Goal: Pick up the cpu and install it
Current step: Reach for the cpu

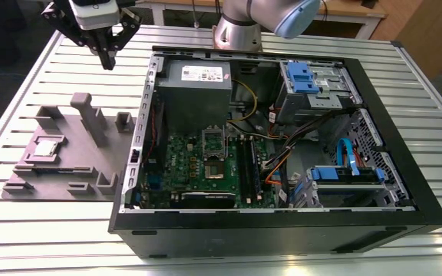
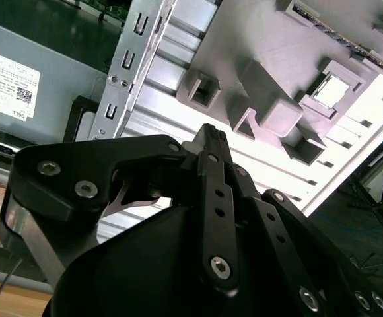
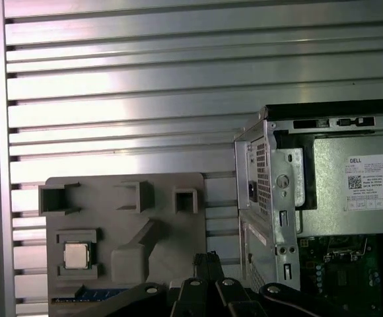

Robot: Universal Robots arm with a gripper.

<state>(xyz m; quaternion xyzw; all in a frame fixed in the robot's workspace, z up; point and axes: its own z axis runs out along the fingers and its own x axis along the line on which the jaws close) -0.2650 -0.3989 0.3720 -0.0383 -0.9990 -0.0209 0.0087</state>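
Tool (image 1: 109,62) hangs closed and empty, well apart from the cpu (image 1: 46,148) seated in its grey tray (image 1: 90,158).

I see open air straight above the cpu (image 1: 46,148) in its pocket on the grey holder (image 1: 56,173). A tall post (image 1: 90,123) stands close on the cpu's right in the exterior view, and the computer case (image 1: 150,103) wall rises just beyond the holder.
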